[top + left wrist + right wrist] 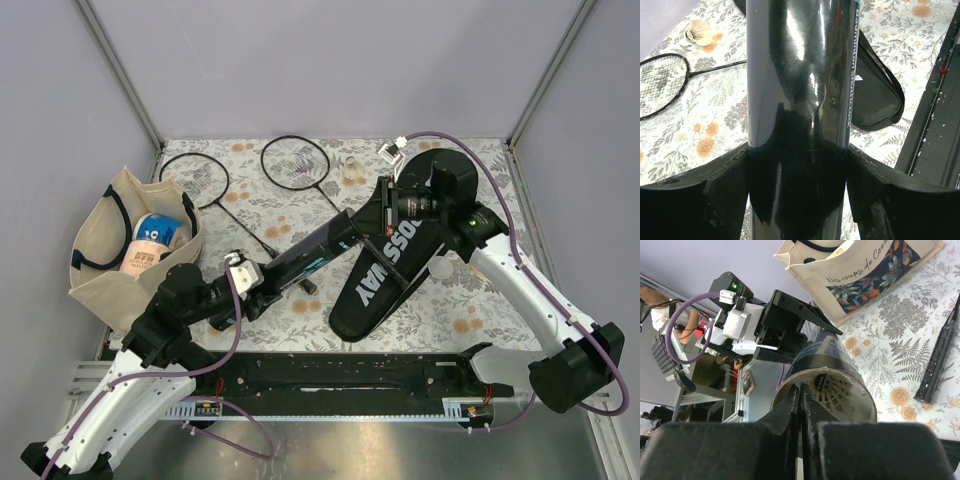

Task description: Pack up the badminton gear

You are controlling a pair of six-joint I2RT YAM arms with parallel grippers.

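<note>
My left gripper (255,283) (797,190) is shut on the long black tube (320,245) (797,75) and holds it off the table, slanting up to the right. My right gripper (385,208) (801,392) is at the tube's open mouth (850,367). Its fingers are pressed together on the skirt edge of a white shuttlecock (837,390) that sits inside the mouth. The black CROSSWAY cover (385,270) (875,90) lies under the right arm. Two black racquets (195,180) (297,162) lie at the back. A loose shuttlecock (350,172) (699,32) lies beside them.
The beige tote bag (110,250) (860,270) stands at the left with the tape roll (155,235) in it. A white round object (441,268) lies beside the cover. A racquet handle (940,355) lies on the floral cloth. The black rail (330,375) runs along the near edge.
</note>
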